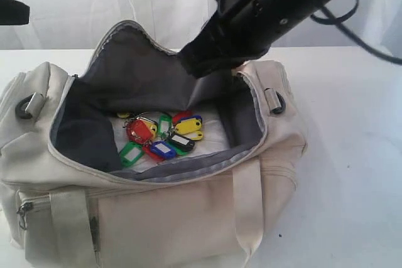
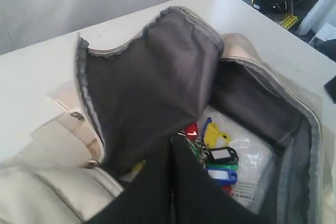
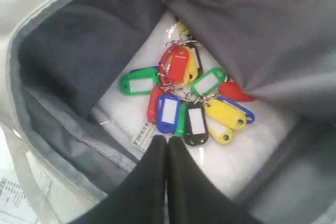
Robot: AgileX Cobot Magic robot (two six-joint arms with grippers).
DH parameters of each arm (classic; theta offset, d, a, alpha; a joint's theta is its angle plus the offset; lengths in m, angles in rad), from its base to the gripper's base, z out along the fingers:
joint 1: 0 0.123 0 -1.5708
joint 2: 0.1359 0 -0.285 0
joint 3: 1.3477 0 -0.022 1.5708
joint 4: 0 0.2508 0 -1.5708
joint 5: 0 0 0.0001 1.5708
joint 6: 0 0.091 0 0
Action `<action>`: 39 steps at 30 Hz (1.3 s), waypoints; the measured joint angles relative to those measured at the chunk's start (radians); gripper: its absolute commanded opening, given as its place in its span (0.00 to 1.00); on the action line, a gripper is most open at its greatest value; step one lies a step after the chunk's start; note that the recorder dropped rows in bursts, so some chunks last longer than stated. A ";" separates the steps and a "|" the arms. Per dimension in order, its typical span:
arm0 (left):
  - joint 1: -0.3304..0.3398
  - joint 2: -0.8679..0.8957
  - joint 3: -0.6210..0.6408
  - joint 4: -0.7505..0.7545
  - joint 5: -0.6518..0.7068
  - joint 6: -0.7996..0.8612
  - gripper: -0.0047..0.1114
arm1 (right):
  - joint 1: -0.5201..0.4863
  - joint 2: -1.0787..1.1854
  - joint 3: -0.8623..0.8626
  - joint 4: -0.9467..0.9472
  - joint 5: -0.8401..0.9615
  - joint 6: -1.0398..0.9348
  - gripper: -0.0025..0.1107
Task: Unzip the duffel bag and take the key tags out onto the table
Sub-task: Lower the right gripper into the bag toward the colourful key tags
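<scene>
The duffel bag (image 1: 163, 218) is set on the white desk (image 1: 352, 155) with its top zipper fully undone and its mouth spread wide, so that the dark grey lining (image 1: 81, 130) is exposed. The rear flap (image 2: 152, 77) of the opening stands upright. The key tags (image 1: 162, 135) are located inside the bag, in a single bunch on its white floor, near the middle of the compartment; red, green, yellow, blue and black tags are joined on metal rings. A small white printed label (image 3: 143, 136) lies just beside the bunch. A black arm (image 1: 276, 10) enters from the upper right of the exterior view and ends over the rear rim of the bag. The right tool (image 3: 167, 141) is closed, with its fingers pressed together and nothing held, and is held in the air above the bag; it is not in contact with the tags. The left tool (image 2: 171, 142) is likewise closed, in the air off to the left of the bag, away from the raised flap; no lining is pinched between its fingers.
</scene>
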 measured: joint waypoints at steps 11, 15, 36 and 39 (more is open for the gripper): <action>0.000 -0.133 0.206 -0.004 -0.002 0.014 0.04 | 0.211 0.275 -0.083 -0.293 -0.092 0.007 0.04; 0.000 -0.133 0.216 -0.043 -0.004 0.014 0.04 | 0.221 0.335 -0.105 -0.321 -0.139 0.047 0.23; 0.000 -0.133 0.216 -0.087 0.023 0.016 0.04 | 0.275 0.504 -0.122 -0.376 -0.237 0.061 0.71; 0.000 -0.133 0.216 -0.091 0.025 0.016 0.04 | 0.275 0.519 -0.129 -0.396 -0.235 0.128 0.55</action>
